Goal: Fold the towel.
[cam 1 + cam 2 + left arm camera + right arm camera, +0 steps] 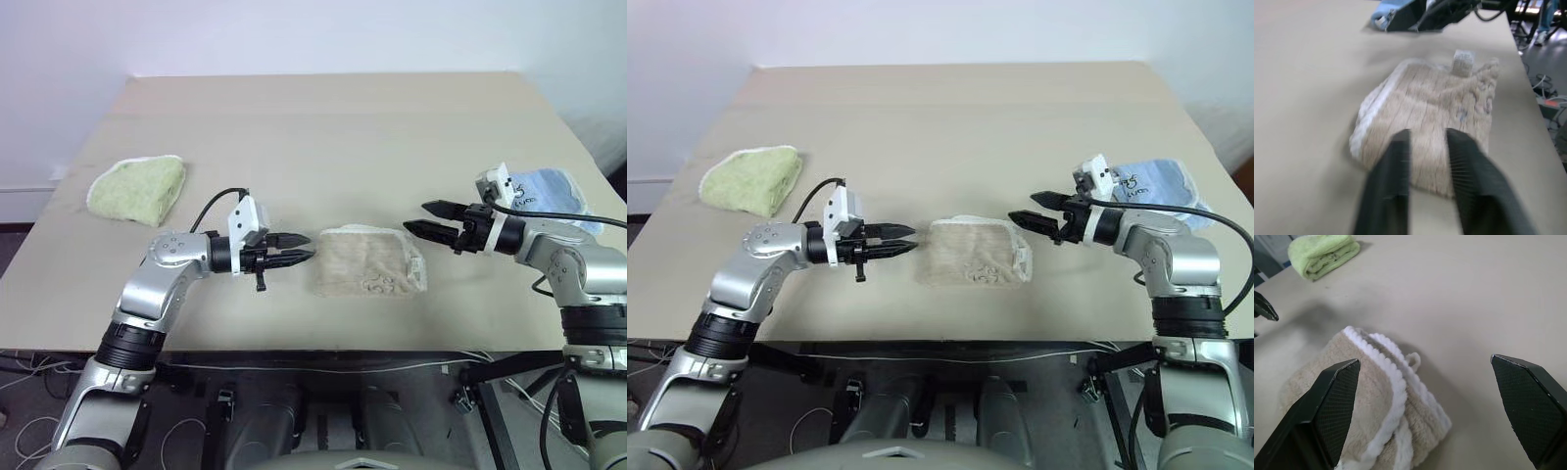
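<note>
Pale walls stand behind a broad tan table [323,127] whose far half lies bare, leaving open room to move across it; its near edge runs just in front of the robot, with cables and dark floor below.

Near the middle of the near half lies the towel [364,261], beige terry folded into a compact bundle, flat on the table and touched by neither claw. At the far left sits a light green folded towel [137,188], well apart from it. At the right edge a light blue cloth [549,194] lies behind the right arm.

Left claw [304,249] hovers just left of the towel, pointing right toward it, fingers parted a little with nothing between them. Right claw [423,218] hovers just right of the towel and slightly farther back, pointing left, its jaws spread wide and empty.

From the right wrist the towel's white stitched edging [1396,382] and a small loop [1414,360] show at the folded corner. From the left wrist a small white tag [1463,62] stands at the towel's far side, with faint dark print on the nap.
</note>
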`<state>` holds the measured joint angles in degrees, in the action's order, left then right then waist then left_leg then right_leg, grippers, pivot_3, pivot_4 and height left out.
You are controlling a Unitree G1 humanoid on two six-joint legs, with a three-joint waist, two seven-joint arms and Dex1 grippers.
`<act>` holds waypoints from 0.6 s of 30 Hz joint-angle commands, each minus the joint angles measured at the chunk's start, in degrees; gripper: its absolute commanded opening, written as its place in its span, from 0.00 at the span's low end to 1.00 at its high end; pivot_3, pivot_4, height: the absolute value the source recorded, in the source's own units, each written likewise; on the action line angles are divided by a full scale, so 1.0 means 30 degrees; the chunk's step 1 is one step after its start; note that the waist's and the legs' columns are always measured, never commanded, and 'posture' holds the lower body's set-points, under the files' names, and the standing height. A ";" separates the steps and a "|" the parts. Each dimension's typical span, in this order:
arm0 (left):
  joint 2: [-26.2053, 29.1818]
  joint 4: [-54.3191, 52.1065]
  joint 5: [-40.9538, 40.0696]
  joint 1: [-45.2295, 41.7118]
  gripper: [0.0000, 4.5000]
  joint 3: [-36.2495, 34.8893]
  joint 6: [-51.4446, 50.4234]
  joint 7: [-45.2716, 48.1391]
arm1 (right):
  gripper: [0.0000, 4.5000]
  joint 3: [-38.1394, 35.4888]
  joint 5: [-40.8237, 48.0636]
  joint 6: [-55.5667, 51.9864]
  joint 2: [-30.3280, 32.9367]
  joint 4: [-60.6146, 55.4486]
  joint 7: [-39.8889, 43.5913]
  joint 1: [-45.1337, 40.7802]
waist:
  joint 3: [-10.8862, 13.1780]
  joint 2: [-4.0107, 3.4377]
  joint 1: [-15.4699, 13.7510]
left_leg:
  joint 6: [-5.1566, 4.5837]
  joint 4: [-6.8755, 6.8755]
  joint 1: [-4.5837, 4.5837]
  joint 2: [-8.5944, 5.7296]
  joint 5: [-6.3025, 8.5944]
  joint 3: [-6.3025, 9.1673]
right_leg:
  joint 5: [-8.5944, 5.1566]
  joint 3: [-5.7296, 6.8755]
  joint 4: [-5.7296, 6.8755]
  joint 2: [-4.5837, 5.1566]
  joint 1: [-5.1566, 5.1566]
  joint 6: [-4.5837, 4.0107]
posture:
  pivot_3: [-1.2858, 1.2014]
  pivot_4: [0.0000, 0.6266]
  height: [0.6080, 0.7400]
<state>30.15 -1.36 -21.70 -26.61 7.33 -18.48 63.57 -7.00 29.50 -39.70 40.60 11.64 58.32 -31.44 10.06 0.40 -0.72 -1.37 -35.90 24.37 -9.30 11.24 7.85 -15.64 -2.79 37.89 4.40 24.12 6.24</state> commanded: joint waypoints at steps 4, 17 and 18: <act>-0.0026 -0.0683 -0.0057 -0.0289 0.81 -0.0592 0.0578 -0.0436 | 1.00 0.0889 0.0134 -0.3141 0.1069 0.0377 0.0401 -0.0979 | 0.0000 0.0000 0.0012 | -0.0003 0.0004 0.0002 0.0000 0.0002 -0.0001 | -0.0001 0.0002 -0.0012 0.0003 -0.0001 -0.0001 | 0.52 0.24 1.00; -0.0742 0.0747 0.0589 -0.0380 1.00 -0.1869 0.4155 -0.2081 | 1.00 0.1811 0.2160 -1.1171 0.0679 0.2388 0.1348 -0.2907 | 0.0000 -0.0001 0.0012 | -0.0008 0.0055 0.0032 0.0000 0.0001 -0.0003 | 0.0001 -0.0001 -0.0061 0.0005 0.0038 -0.0001 | 0.52 0.24 1.00; -0.0640 0.0636 0.0563 -0.0195 1.00 -0.1809 0.4331 -0.1773 | 1.00 0.2198 0.2162 -1.1422 0.0788 0.2283 0.1561 -0.2740 | 0.0000 -0.0001 0.0016 | -0.0009 0.0055 0.0033 0.0000 0.0001 -0.0003 | 0.0001 -0.0001 -0.0063 0.0006 0.0039 -0.0001 | 0.52 0.24 1.00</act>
<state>27.34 2.94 -18.78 -27.60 2.61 -6.03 56.84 -0.82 34.65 -72.22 42.38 19.53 61.63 -39.04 10.06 0.40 -0.67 -1.40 -35.72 24.47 -9.30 11.24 7.84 -15.64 -2.79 37.69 4.41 24.24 6.23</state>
